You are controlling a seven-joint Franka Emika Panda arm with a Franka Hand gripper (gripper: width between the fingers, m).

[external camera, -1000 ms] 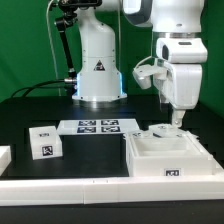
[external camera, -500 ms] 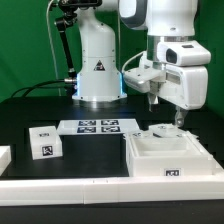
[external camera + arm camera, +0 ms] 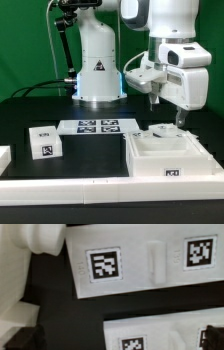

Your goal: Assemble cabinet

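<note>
The large white cabinet frame (image 3: 168,156) lies on the black table at the exterior view's right, with a tag on its front face. A small tagged white part (image 3: 160,131) rests at its back edge. My gripper (image 3: 180,119) hangs just above the frame's back right corner, pointing down. A small white drawer box (image 3: 43,142) with tags stands far off at the exterior view's left. In the wrist view my gripper (image 3: 118,338) is open with nothing between its dark fingers (image 3: 24,339). Below it are two white tagged surfaces (image 3: 110,266), (image 3: 160,333); I cannot tell which parts they are.
The marker board (image 3: 98,126) lies in the middle, in front of the white robot pedestal (image 3: 98,62). Another white piece (image 3: 3,157) shows at the exterior view's left edge. A white ledge (image 3: 100,186) runs along the table's front.
The hand has turned above the frame's back. The parts on the table have not moved.
</note>
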